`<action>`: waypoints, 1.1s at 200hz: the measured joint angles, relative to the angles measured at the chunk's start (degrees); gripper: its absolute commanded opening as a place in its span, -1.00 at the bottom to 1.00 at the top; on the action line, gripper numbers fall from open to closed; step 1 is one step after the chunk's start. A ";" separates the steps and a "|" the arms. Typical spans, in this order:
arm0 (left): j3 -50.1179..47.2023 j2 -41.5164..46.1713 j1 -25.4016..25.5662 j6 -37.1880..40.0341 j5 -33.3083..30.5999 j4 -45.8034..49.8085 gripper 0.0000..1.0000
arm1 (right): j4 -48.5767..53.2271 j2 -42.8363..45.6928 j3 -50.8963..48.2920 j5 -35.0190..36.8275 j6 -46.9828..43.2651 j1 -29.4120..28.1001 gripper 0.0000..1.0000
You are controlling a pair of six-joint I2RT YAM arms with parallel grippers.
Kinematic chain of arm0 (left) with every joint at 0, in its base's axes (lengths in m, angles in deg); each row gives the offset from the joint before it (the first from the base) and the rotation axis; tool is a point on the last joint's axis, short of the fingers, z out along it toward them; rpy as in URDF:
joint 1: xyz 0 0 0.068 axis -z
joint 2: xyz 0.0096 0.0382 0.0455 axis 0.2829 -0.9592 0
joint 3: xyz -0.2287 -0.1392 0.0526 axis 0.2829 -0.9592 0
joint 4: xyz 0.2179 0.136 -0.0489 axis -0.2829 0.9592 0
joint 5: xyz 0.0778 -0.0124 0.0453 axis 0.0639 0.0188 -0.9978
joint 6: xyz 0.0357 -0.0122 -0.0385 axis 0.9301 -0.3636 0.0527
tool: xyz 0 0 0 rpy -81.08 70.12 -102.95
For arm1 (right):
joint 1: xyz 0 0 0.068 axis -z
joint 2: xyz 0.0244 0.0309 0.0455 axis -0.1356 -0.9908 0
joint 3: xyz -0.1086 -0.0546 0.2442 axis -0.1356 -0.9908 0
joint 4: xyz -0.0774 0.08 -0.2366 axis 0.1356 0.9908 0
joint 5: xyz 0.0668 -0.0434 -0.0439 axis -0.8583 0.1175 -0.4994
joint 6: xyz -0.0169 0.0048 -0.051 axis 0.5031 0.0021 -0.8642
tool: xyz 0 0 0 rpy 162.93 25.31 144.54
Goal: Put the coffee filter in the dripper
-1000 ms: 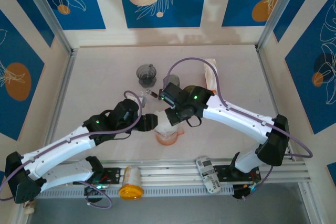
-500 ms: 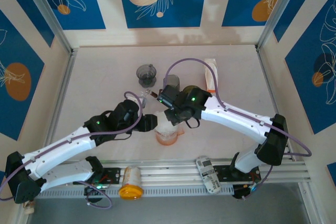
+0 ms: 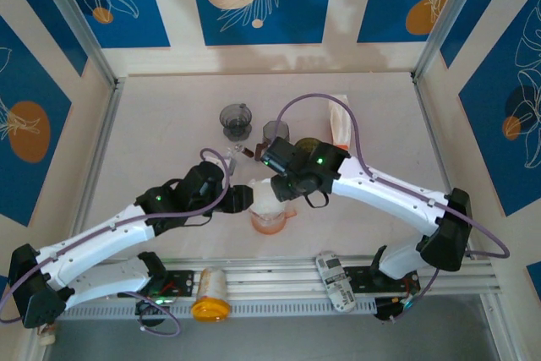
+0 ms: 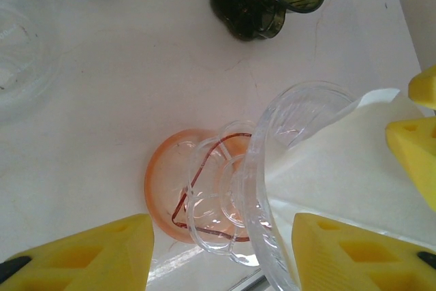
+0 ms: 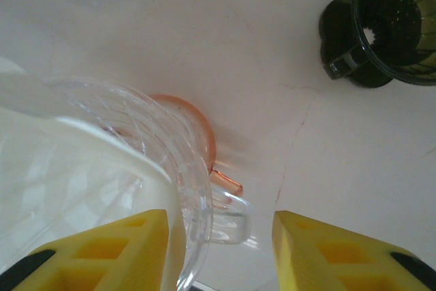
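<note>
coffee filter (image 4: 340, 168) sits inside the cone of the clear dripper (image 4: 253, 189), white paper against the ribbed wall. one edge rides above the rim on the far side. the dripper stands on an orange cup (image 4: 163, 189), near the middle of the table (image 5: 272, 46).

left gripper (image 4: 221, 253): jaws apart, one finger each side of the dripper's rim wall. the cup-side finger looks clear of the glass; contact on the other side i cannot tell. right gripper (image 5: 218, 250): jaws apart, nothing clamped. one finger sits right against the paper's edge and the other hangs over bare table past the dripper's handle (image 5: 228, 216).

risks, as i judge them:
- the paper looks loose and not pressed home. a finger lifting off while touching it could drag it up or out.
- the raised edge could spring the filter askew if nothing seats it.
- the dripper is light and top-heavy, and a nudge from either finger could tip or slide it.

views compared:
- left wrist shows the cup, the neck and the right gripper's fingers (image 4: 415, 141) by the paper.
- right wrist shows the handle and how close its own finger lies to the filter.
- both wrist views catch a dark dripper (image 5: 392, 22) standing well apart.
- top view shows both arms meeting over the dripper, but too small to judge the seating.
</note>
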 measured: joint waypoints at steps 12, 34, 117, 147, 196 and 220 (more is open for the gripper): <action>-0.33 0.00 0.00 0.00 -0.02 0.02 0.13 | 0.02 0.07 -0.39 -0.33 0.22 0.04 -0.11; -0.46 -0.02 0.00 0.00 -0.02 -0.02 0.13 | -0.04 0.07 -1.33 -0.55 0.70 0.31 -0.11; -0.48 -0.02 0.00 -0.02 0.00 -0.17 0.17 | -2.64 -0.85 -1.09 -5.66 -0.59 0.98 0.27; -0.48 -0.04 0.00 -0.02 0.00 -0.17 0.17 | -2.84 -3.48 -0.74 -6.71 -1.20 1.55 0.28; -0.52 -0.04 0.00 -0.02 0.00 -0.22 0.17 | -3.10 -5.18 -1.53 -7.04 -1.64 2.05 0.28; -0.70 -0.15 0.00 -0.02 0.02 -0.39 0.16 | -3.28 -6.16 -1.86 -7.02 -1.79 2.05 0.28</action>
